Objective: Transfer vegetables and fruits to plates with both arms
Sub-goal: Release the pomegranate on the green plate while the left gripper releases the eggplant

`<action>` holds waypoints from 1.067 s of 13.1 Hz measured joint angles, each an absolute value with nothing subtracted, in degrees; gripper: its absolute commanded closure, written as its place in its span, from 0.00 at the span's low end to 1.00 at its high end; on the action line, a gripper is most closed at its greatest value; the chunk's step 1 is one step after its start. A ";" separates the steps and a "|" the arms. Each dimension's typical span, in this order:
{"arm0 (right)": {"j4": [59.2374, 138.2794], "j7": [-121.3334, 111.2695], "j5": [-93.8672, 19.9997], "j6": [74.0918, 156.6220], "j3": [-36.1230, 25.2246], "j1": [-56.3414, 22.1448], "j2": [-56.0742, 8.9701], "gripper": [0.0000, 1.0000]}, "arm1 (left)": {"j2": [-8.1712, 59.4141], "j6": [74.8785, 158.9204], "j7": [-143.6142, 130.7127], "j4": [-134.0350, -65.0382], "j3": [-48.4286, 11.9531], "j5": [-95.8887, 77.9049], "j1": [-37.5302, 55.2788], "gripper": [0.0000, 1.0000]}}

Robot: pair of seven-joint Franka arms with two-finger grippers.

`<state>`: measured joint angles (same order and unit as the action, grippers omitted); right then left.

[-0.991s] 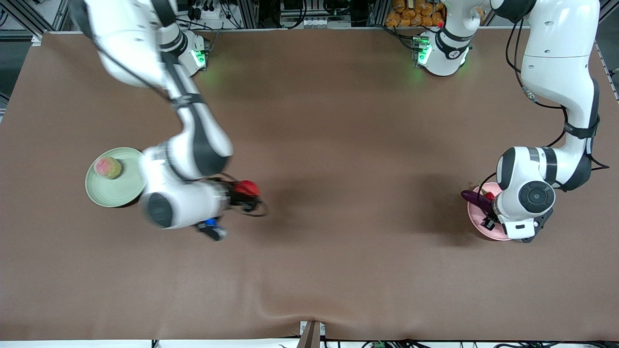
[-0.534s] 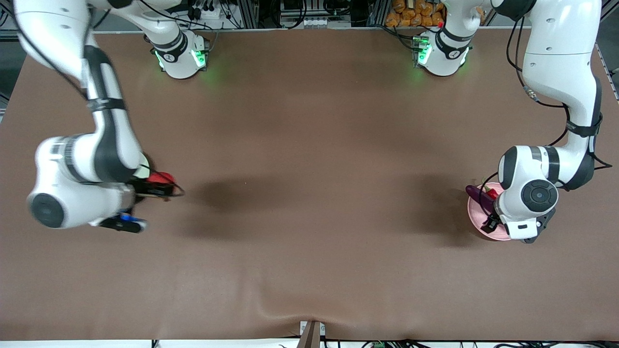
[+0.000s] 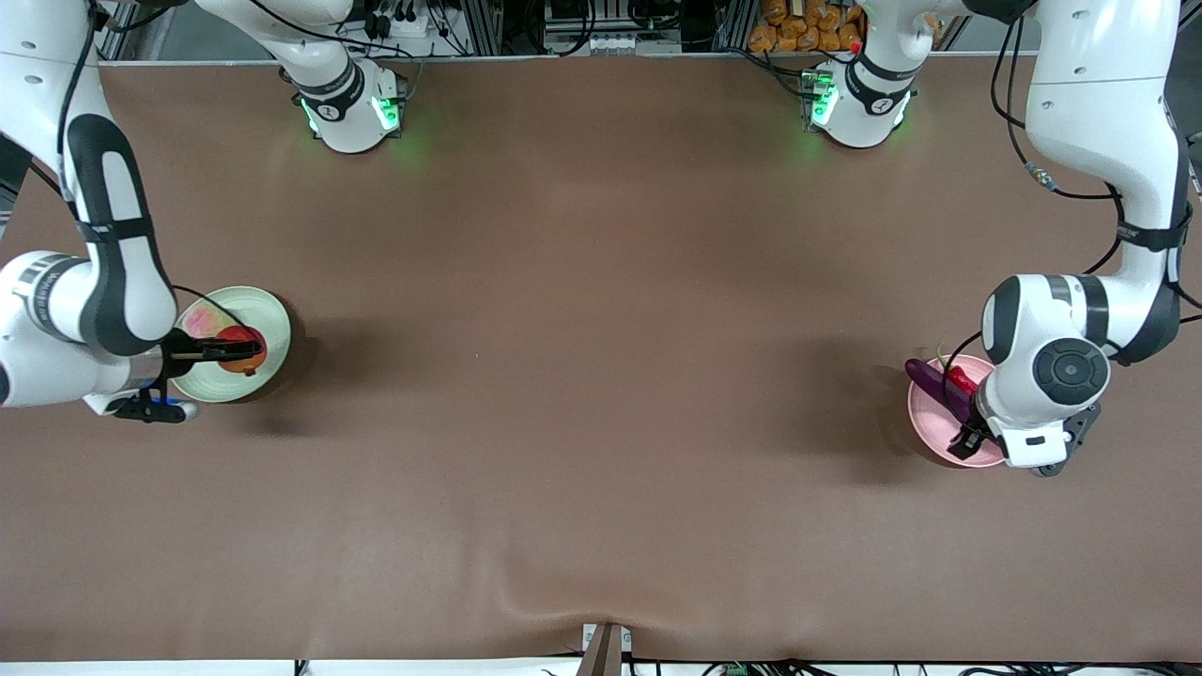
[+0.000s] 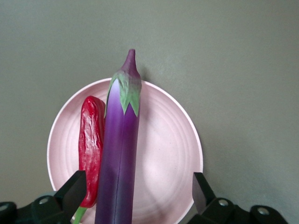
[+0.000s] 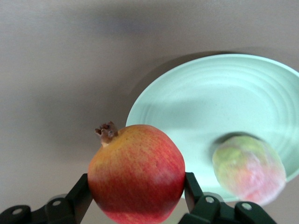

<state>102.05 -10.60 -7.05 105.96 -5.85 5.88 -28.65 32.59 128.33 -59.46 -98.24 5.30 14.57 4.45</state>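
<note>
Since a second ago the right tool has swung its clamped pomegranate over the green plate, beside the peach; next it must lower and release clear of it. At the bench's other end, the left tool hangs wide open over eggplant and chili, both on the pink plate.

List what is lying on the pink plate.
On the pink plate lie the eggplant and, touching its side, the chili pepper. The open left gripper hovers above, hiding the eggplant's lower end.
</note>
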 measured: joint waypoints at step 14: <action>103.80 -14.41 -5.45 107.36 -5.02 7.87 -28.63 0.00 | 19.38 115.43 -24.72 -100.06 2.18 13.33 4.33 0.00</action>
